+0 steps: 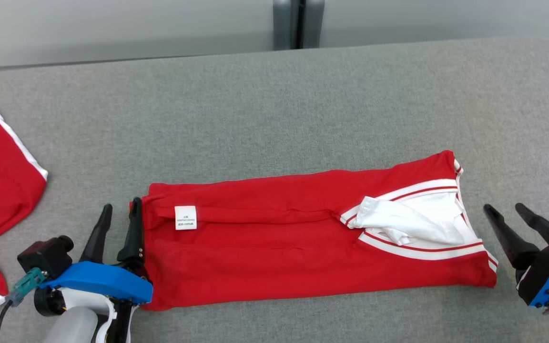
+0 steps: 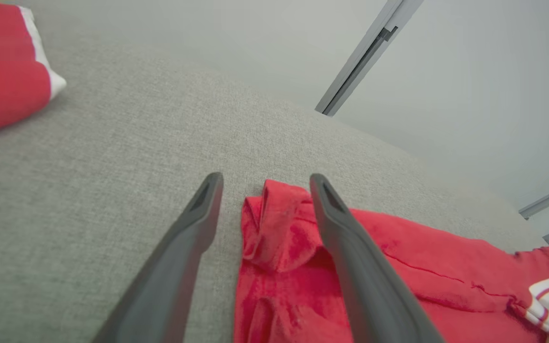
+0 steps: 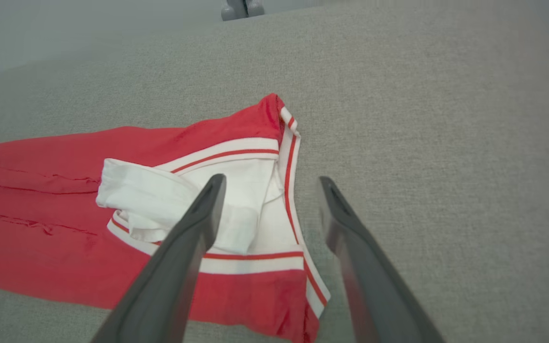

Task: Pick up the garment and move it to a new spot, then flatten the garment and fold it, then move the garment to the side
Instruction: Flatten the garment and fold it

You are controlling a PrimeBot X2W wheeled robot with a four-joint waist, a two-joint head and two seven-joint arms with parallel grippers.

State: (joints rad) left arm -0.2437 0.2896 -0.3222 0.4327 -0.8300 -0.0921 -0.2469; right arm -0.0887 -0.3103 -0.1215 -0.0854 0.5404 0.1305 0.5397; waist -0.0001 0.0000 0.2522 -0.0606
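The folded red garment [image 1: 279,238] lies on the tabletop [image 1: 274,105], its long axis running from the left end effector [image 1: 122,205], open and empty astride its nearest edge, to the right end effector [image 1: 503,207], open, empty, just clear of the opposite end.

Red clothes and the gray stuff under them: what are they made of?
The red garment looks like soft, matte knit cloth: it creases and folds flat. Its white trim looks ribbed, though that is hard to tell. The gray surface looks like dull, speckled woven fabric.
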